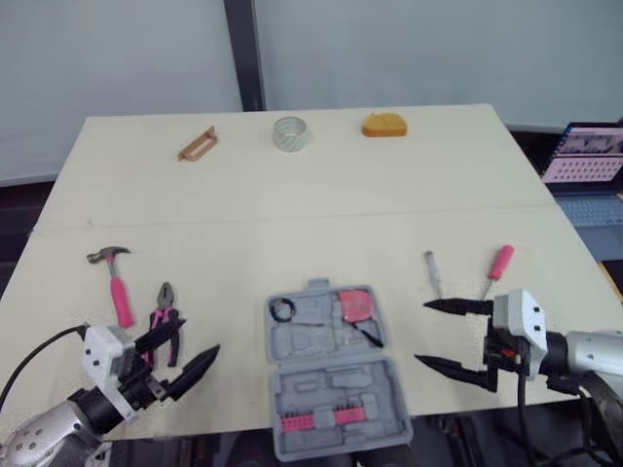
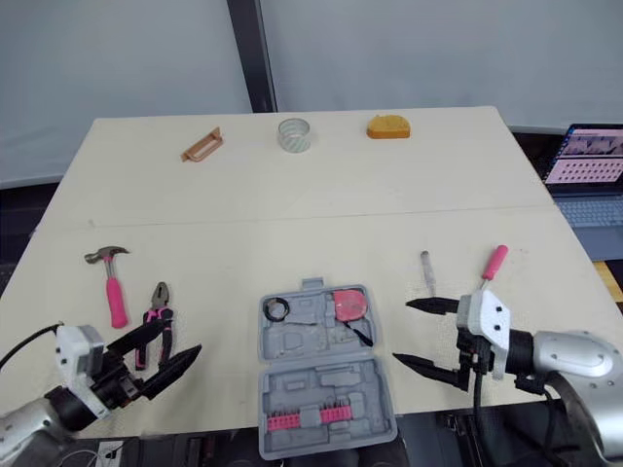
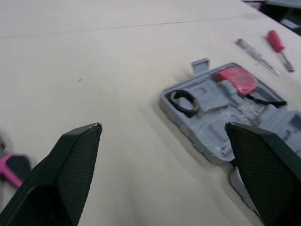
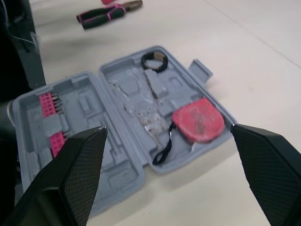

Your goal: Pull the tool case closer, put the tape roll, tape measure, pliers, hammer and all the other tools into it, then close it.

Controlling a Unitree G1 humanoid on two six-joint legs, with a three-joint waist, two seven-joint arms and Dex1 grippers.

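The tool case lies open at the near centre, its near half seemingly overhanging the table edge; the tape roll and tape measure are seated in its far half. The left gripper and right gripper are held spread and empty. The pliers and hammer lie near left; the pliers may be nudged away by a misjudged grasp; the case could be tipped off by downward pressure.

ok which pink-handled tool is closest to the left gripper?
The pliers, lying right by the left gripper. The hammer sits farther out, and the pink screwdriver is across the tool case.
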